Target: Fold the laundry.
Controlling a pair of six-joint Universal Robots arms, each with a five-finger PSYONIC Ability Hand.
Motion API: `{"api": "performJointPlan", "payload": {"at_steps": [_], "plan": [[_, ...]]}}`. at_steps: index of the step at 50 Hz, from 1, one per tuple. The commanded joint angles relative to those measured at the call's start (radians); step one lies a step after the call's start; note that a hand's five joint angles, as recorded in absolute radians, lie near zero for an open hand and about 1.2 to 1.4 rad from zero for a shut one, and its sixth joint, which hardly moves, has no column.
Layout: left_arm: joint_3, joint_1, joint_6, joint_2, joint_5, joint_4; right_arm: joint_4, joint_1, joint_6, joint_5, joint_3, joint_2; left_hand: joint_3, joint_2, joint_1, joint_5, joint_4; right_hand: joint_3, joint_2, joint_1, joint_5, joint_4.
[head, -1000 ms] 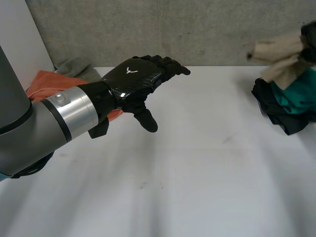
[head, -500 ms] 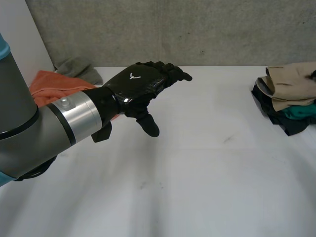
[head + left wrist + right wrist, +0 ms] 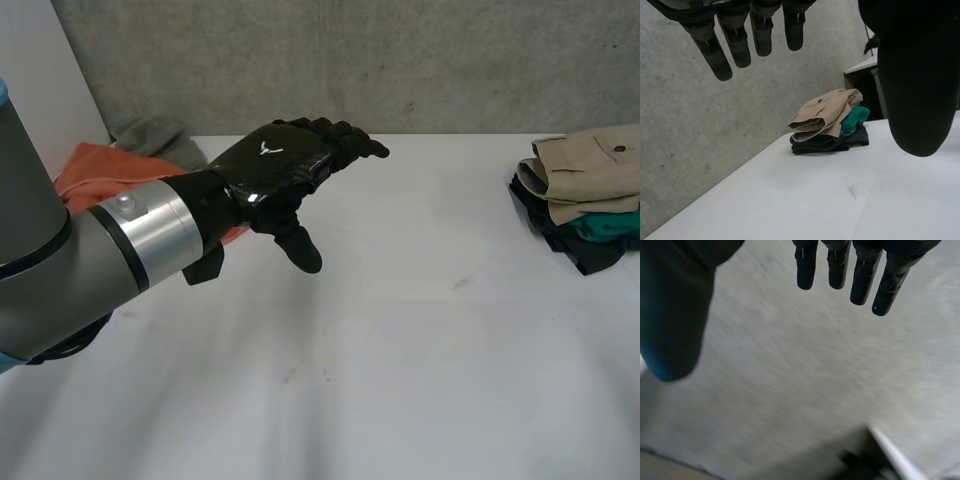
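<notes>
The white table (image 3: pixel 400 350) bears a folded stack (image 3: pixel 582 205) and orange cloth (image 3: pixel 98 166).

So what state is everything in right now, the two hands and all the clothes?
left hand: open, empty, held above the table.
right hand: open, fingers straight, empty.
tan garment: folded, top of the stack.
teal garment: folded, under the tan one.
black garment: bottom of the stack.
orange cloth: crumpled, unfolded, behind the left arm.
grey cloth: crumpled, beside the orange one.
</notes>
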Motion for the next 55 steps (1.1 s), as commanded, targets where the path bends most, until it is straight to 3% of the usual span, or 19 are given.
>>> {"api": "performJointPlan", "payload": {"at_steps": [1, 7, 11, 15, 19, 23, 26, 30, 35, 40, 55], "plan": [[0.012, 0.008, 0.002, 0.005, -0.009, 0.004, -0.047, 0.116, -0.052, 0.151, -0.112, -0.069, 0.023, 0.028, 0.04, 0.015, 0.031, -0.046, -0.049, -0.029, -0.06, -0.066], [0.032, 0.032, 0.006, 0.004, -0.107, 0.054, -0.194, 0.35, 0.297, 0.001, 0.045, -0.278, 0.003, 0.007, 0.02, -0.006, 0.011, -0.046, -0.049, -0.029, -0.06, -0.066], [0.041, 0.08, 0.009, -0.005, -0.213, 0.139, -0.3, 0.516, 0.409, -0.084, 0.214, -0.368, -0.021, -0.016, -0.004, -0.029, -0.013, -0.046, -0.049, -0.029, -0.06, -0.066], [0.061, 0.138, 0.018, -0.054, -0.284, 0.28, -0.337, 0.727, 0.381, -0.112, 0.361, -0.371, -0.024, -0.019, -0.007, -0.032, -0.016, -0.046, -0.049, -0.029, -0.06, -0.066], [0.127, 0.276, 0.04, -0.217, -0.282, 0.348, -0.294, 0.855, 0.258, -0.098, 0.466, -0.353, 0.0, 0.004, 0.017, -0.008, 0.008, -0.046, -0.049, -0.029, -0.06, -0.066], [0.216, 0.367, 0.148, -0.384, -0.281, 0.357, -0.225, 0.882, 0.11, -0.063, 0.533, -0.287, 0.008, 0.013, 0.026, 0.0, 0.016, -0.046, -0.049, -0.029, -0.06, -0.066], [0.313, 0.413, 0.293, -0.528, -0.282, 0.352, -0.176, 0.898, 0.025, -0.009, 0.556, -0.244, 0.023, 0.028, 0.04, 0.015, 0.031, -0.046, -0.049, -0.029, -0.06, -0.066], [0.405, 0.471, 0.425, -0.653, -0.288, 0.352, -0.141, 0.909, -0.008, 0.052, 0.573, -0.221, 0.049, 0.054, 0.067, 0.041, 0.057, -0.046, -0.049, -0.029, -0.06, -0.066], [0.468, 0.491, 0.419, -0.757, -0.272, 0.351, -0.14, 0.903, -0.006, 0.068, 0.596, -0.221, 0.07, 0.075, 0.087, 0.062, 0.078, -0.046, -0.049, -0.029, -0.06, -0.066], [0.469, 0.493, 0.414, -0.792, -0.2, 0.349, -0.151, 0.897, -0.001, 0.072, 0.61, -0.218, 0.176, 0.18, 0.193, 0.167, 0.184, -0.046, -0.049, -0.029, -0.06, -0.066], [0.471, 0.473, 0.416, -0.846, -0.187, 0.319, -0.159, 0.899, -0.003, 0.072, 0.616, -0.182, 0.279, 0.283, 0.296, 0.27, 0.287, -0.046, -0.049, -0.029, -0.06, -0.066]]}}
